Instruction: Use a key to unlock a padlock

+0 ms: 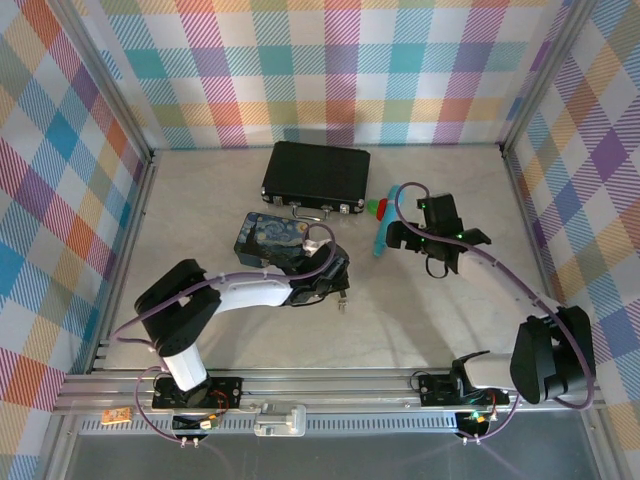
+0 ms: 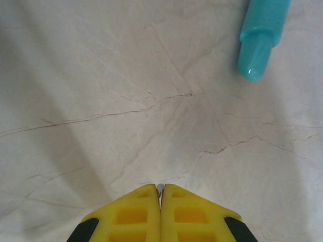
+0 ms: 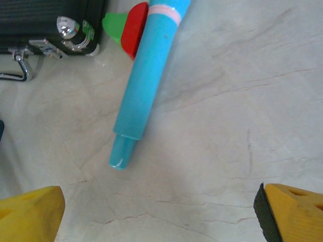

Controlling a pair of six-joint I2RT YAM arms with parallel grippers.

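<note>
Left end effector pinches the tiny thin grey-silver metal key

Its two yellow fingers are pressed tight together. Just a small shiny bit of the key pokes out between the tips. It hangs over the pale stone bench, which has thin crack lines on it. From above, this end effector sits near the middle of the bench, just in front of the blue and yellow starry tin box. The right end effector is open very wide, with nothing between its yellow fingers. A long teal pen-like stick lies flat on the bench ahead of it. A red and green bit sits at the stick's far end, close beside the black case with shiny metal latches. The stick's other end points toward the left end effector
</note>
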